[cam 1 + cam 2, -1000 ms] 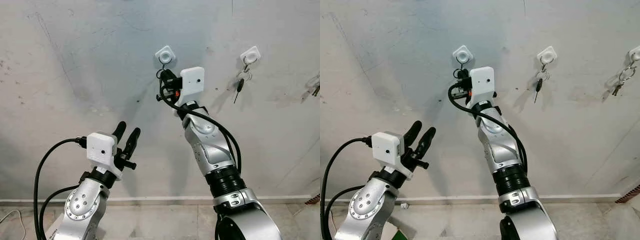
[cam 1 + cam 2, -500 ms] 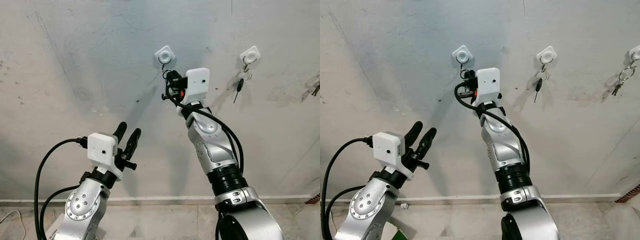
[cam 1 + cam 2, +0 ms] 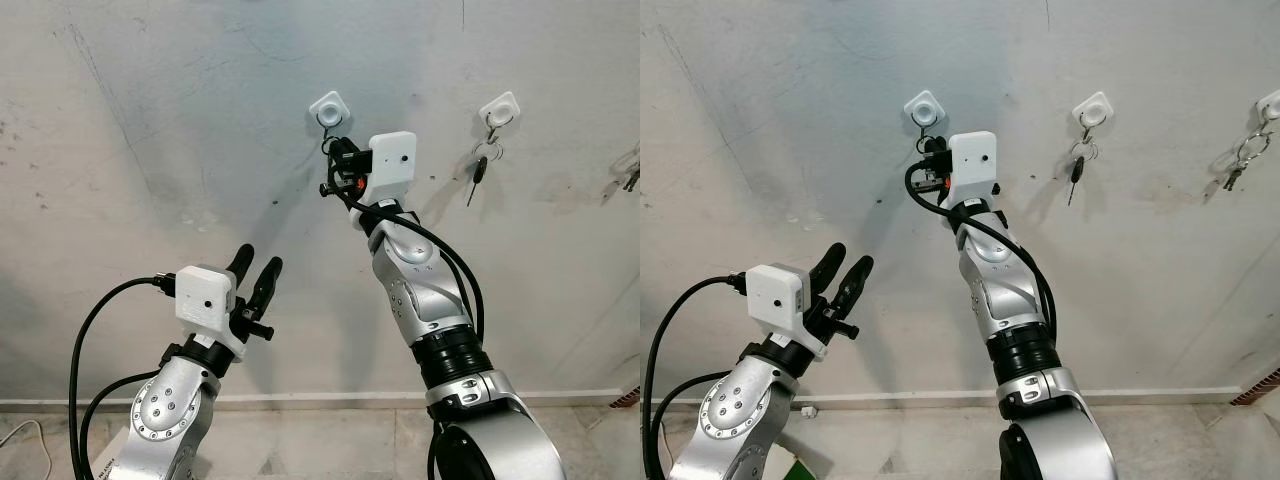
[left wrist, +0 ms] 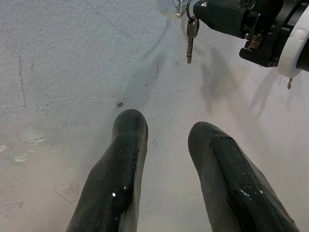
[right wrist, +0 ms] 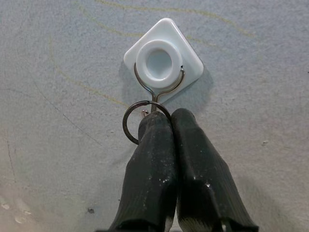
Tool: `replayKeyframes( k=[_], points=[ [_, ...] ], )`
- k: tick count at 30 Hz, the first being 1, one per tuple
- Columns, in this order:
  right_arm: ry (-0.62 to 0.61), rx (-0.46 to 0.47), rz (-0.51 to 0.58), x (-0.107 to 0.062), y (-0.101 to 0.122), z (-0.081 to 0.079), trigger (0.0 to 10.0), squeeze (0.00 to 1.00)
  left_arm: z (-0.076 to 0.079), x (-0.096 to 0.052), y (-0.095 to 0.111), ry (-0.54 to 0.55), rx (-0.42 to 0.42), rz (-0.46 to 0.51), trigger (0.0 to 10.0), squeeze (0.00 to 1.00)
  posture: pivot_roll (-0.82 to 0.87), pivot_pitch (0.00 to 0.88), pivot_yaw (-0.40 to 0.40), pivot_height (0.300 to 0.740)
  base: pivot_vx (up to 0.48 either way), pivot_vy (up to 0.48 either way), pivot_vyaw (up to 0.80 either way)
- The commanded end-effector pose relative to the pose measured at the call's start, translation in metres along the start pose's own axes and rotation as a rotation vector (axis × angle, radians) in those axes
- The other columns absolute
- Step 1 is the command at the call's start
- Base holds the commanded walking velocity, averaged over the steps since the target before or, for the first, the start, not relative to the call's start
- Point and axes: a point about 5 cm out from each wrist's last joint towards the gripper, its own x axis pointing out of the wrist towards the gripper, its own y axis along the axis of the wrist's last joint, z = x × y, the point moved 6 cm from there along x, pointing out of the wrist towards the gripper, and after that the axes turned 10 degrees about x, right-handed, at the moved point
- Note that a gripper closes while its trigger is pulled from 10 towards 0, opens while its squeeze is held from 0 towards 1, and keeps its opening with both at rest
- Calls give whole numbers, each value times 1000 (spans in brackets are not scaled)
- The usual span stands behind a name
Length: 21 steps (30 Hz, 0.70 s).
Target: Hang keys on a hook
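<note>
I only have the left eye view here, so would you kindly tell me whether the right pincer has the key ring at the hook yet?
Observer: The right wrist view shows the right pincer shut on the key ring, right beneath the white hook; I cannot tell whether the ring is over the wire.
Operator: Thank you. Is a key actually hanging from it?
Observer: Yes, the left wrist view shows one key dangling below the black fingers.
Operator: And the left pincer?
Observer: The left pincer is open, pointed at bare wall.
</note>
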Motion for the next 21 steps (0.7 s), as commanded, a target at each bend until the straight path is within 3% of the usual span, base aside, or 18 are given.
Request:
replayKeyframes(
  k=[1,21],
  points=[
    [16,-8,16,5,9,-7,10000,0,1,0,0,-11,6,-5,10000,0,62,0,44,740,0,0,0],
    [1,-44,-26,9,5,-5,10000,0,3,0,-1,-13,3,-5,10000,0,59,0,41,740,0,0,0]
  ],
)
